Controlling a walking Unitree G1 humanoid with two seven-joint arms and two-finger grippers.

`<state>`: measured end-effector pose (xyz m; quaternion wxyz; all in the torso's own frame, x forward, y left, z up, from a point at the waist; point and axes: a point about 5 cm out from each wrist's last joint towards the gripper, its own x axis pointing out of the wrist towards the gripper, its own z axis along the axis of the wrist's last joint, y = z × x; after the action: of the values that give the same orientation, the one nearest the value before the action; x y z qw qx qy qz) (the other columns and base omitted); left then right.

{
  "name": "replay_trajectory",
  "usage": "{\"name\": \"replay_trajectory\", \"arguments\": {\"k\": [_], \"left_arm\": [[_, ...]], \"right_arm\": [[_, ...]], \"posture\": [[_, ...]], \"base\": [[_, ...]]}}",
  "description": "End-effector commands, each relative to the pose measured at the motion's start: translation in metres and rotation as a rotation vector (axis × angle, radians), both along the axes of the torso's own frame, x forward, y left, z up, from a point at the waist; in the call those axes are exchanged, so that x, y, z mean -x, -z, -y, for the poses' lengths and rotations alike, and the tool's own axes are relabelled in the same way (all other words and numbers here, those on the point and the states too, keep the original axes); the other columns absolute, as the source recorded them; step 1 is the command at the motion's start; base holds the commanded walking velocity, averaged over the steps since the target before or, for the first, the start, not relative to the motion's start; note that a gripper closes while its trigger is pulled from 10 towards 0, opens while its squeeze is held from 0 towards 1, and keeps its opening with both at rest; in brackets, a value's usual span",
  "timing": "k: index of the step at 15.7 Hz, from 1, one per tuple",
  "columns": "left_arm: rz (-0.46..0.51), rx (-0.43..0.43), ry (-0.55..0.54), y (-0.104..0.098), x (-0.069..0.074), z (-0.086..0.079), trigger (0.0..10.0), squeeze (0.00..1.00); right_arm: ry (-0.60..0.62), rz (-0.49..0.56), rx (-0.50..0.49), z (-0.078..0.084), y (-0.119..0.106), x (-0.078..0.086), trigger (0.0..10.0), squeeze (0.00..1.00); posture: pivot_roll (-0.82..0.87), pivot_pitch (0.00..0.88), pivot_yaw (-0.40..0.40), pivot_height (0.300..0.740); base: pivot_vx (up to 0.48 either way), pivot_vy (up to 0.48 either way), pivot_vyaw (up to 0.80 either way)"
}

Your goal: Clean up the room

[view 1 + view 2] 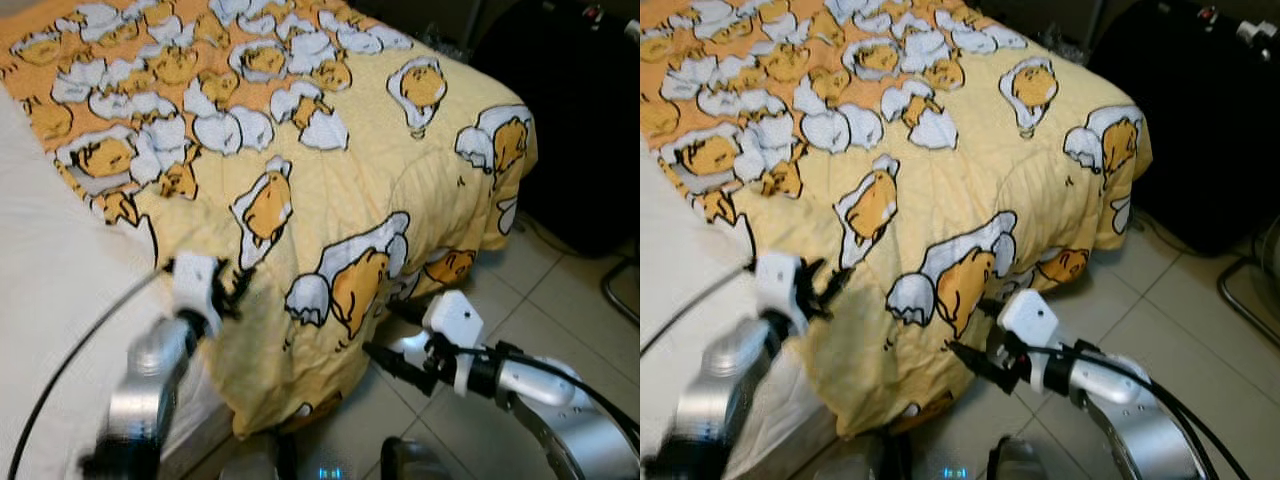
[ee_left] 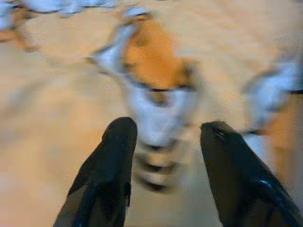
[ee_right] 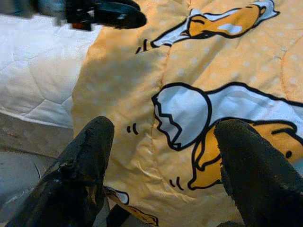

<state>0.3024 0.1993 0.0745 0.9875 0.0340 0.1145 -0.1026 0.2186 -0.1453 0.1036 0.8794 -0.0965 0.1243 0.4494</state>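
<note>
Left eye view shows a yellow blanket printed with egg characters, spread over a bed. The blanket covers the far part and the corner of the bed, and its edge hangs down over the bed's side toward the tiled floor. Where the blanket does not reach, on the robot's left, the white quilted mattress cover is bare.

The left claw is at the blanket's edge, where the yellow cloth meets the white cover. In the left wrist view its two black fingers are spread, with the blurred egg print between them, and nothing is pinched. I cannot tell if the tips touch the cloth. A black cable runs from this arm over the white cover.

The right claw is lower, just beside the hanging part of the blanket near the bed's corner, with its tips pointing at the cloth. In the right wrist view its fingers are also spread wide and hold nothing; between them lies the yellow cloth with one egg figure. At the top of that same view the left claw shows above the blanket's border.

Beyond the bed's corner, on the robot's right, a large black object stands on the floor, and a piece of a dark metal frame is at the picture's edge.
</note>
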Motion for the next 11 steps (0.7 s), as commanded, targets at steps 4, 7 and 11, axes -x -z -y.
{"name": "replay_trajectory", "arguments": {"k": [4, 7, 11], "left_arm": [[-0.095, 0.010, -0.258, 0.003, -0.020, -0.039, 10.0, 1.00], [-0.169, 0.128, -0.353, 0.014, -0.017, -0.050, 10.0, 0.00], [-0.248, 0.252, -0.326, 0.036, -0.006, -0.048, 10.0, 0.00]], "right_arm": [[-0.033, -0.002, -0.005, -0.006, 0.000, 0.000, 10.0, 0.00], [-0.041, -0.003, -0.021, -0.007, -0.002, -0.001, 10.0, 0.00], [-0.050, -0.005, -0.029, -0.012, 0.000, -0.002, 10.0, 0.00]], "posture": [[-0.10, 0.157, 0.059, 0.740], [-0.09, 0.149, 0.063, 0.740], [-0.09, 0.141, 0.062, 0.740]], "base": [[0.000, 0.000, 0.00], [0.000, 0.000, 0.00], [0.000, 0.000, 0.00]]}}
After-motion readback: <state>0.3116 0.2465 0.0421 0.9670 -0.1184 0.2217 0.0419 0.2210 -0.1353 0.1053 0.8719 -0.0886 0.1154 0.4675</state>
